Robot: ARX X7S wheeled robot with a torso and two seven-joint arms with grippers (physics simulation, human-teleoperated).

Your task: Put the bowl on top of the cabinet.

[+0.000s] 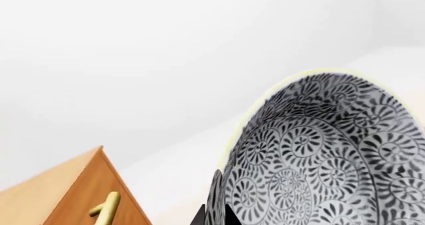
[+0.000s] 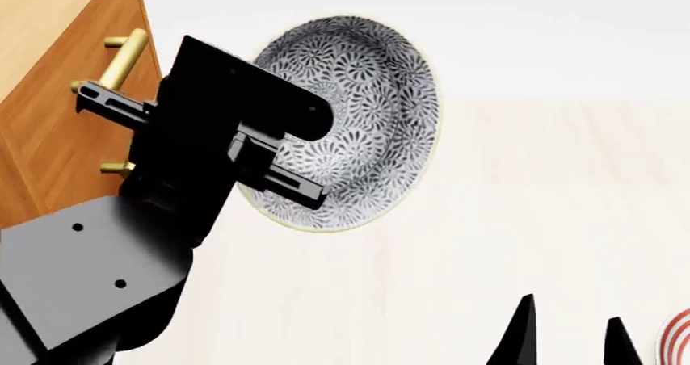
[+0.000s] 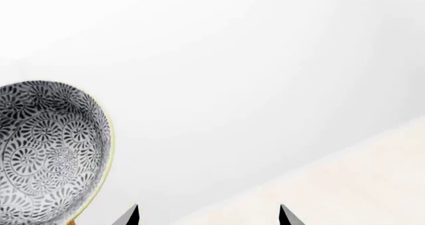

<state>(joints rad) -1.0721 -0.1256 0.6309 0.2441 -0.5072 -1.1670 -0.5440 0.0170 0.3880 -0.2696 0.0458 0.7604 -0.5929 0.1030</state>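
Left gripper (image 2: 283, 165) pinches the speckled bowl (image 2: 356, 115) by its rim, tilted on edge beside the cabinet (image 2: 54, 98). Risk: thin-rim grip slipping; bowl striking cabinet's front. Right gripper (image 2: 570, 326) spread, empty.

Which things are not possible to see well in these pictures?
- Cabinet top: cut off by the head view's upper edge.
- Left gripper on the bowl: the arm hides it in the head view; the left wrist view crops it.
- Plate: only a sliver at the head view's edge.
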